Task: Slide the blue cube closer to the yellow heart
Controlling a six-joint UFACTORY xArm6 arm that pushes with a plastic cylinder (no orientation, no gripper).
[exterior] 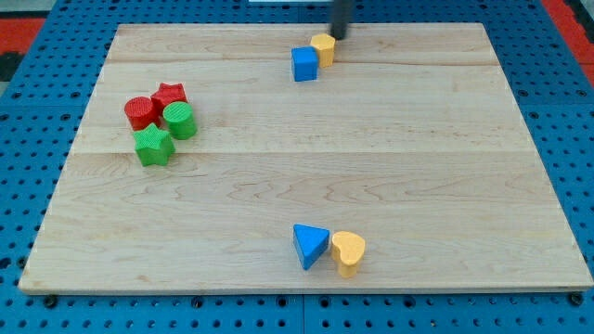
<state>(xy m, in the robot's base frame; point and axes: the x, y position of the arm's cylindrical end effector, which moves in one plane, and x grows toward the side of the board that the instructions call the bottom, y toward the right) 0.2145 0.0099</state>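
Note:
The blue cube [304, 64] sits near the view's top centre, touching a yellow hexagon-like block [323, 48] at its upper right. The yellow heart [348, 252] lies near the view's bottom centre, far below the cube, with a blue triangle [310, 246] touching its left side. My tip [338, 36] is at the view's top, just above and right of the yellow block, a short way up and right of the blue cube.
At the view's left is a cluster: a red cylinder [140, 112], a red star [170, 95], a green cylinder [180, 121] and a green star [154, 146]. The wooden board [445, 167] rests on a blue pegboard [575, 130].

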